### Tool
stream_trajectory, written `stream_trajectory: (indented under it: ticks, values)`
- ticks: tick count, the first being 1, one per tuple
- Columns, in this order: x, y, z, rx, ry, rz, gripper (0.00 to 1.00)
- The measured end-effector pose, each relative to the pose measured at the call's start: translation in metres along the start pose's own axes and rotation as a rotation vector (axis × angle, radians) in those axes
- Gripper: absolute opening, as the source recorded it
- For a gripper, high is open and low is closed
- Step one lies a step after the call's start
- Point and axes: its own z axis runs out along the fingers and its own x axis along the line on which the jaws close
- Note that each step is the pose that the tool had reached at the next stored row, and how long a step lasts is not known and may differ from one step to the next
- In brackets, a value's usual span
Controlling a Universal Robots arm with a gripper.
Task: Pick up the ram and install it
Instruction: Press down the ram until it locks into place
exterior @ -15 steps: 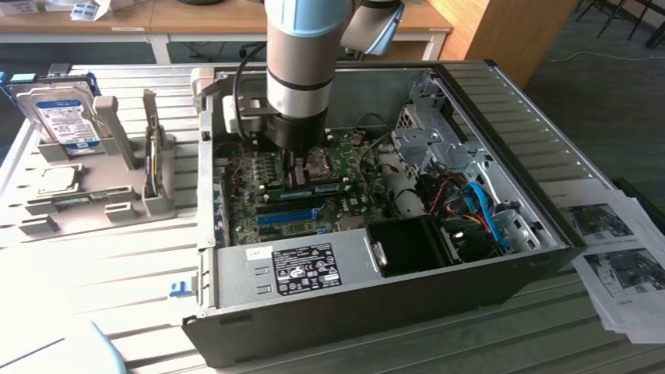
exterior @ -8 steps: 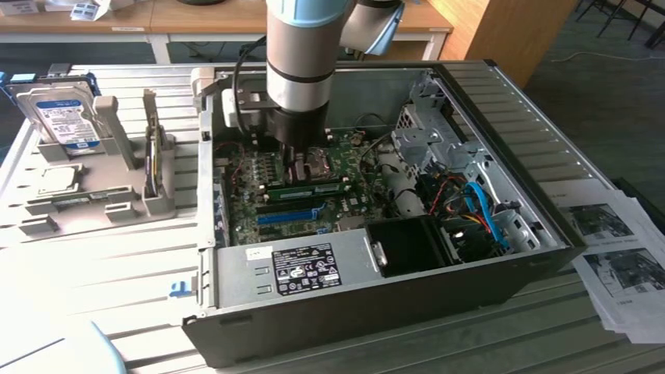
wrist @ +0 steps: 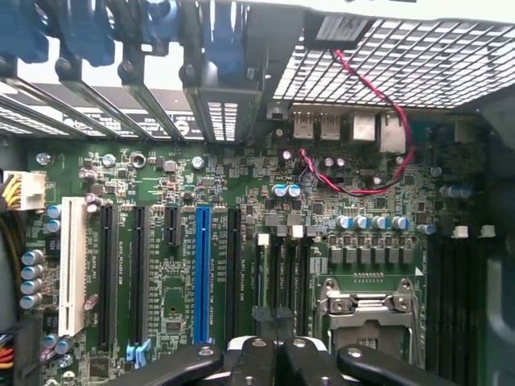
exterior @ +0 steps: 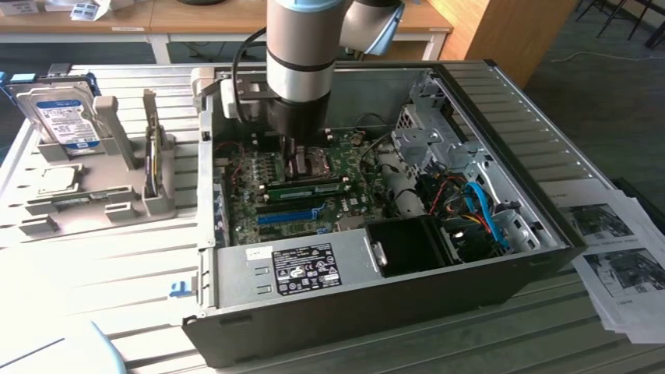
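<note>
On the exterior view's left, a boxy metal hard drive [exterior: 65, 117] stands in a grey holder on the slatted tabletop [exterior: 104, 257]. Inside the open steel case [exterior: 540, 156], the tool [wrist: 273, 358] is empty, clear of the ram [exterior: 307, 187] – a thin, rigid green stick – low over the motherboard [wrist: 322, 201], beside the glossy blue slot [exterior: 286, 216]. A tilted or misaligned descent could scrape components or bend the stick.

Daylight washes out the bench [exterior: 114, 257] at the exterior view's left; the case [exterior: 499, 132] interior lies shadowed, both pictures slightly soft.
</note>
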Motion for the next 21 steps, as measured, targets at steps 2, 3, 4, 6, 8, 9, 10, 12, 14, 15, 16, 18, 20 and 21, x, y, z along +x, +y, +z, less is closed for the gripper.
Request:
stream_trajectory:
  ticks: [2, 3, 4, 6, 8, 9, 10, 12, 14, 15, 16, 18, 20, 21]
  values:
    - [0.000, 0.0000, -0.0028, 0.0001, 0.0000, 0.000, 0.09]
    - [0.000, 0.0000, -0.0042, 0.0000, 0.0000, 0.000, 0.09]
    - [0.000, 0.0001, -0.0057, 0.0000, 0.0000, 0.000, 0.09]
    - [-0.001, 0.0001, -0.0084, 0.0000, 0.0001, 0.000, 0.09]
    - [-0.001, 0.0001, -0.0106, 0.0000, 0.0000, 0.000, 0.09]
    - [-0.001, 0.0001, -0.0117, 0.0000, 0.0000, 0.000, 0.09]
    - [-0.001, 0.0002, -0.0126, 0.0001, -0.0001, 0.000, 0.09]
    - [-0.001, 0.0002, -0.0146, 0.0000, 0.0001, 0.000, 0.09]
    - [-0.001, 0.0002, -0.0162, 0.0000, 0.0000, 0.000, 0.09]
    - [-0.001, 0.0003, -0.0171, 0.0000, 0.0000, 0.000, 0.09]
    - [-0.001, 0.0002, -0.0182, 0.0000, 0.0000, 0.000, 0.09]
    - [-0.002, 0.0001, -0.0201, 0.0000, 0.0000, 0.000, 0.09]
    - [-0.002, 0.0001, -0.0215, 0.0000, 0.0000, 0.000, 0.09]
    - [-0.002, 0.0001, -0.0222, 0.0000, -0.0001, 0.000, 0.09]
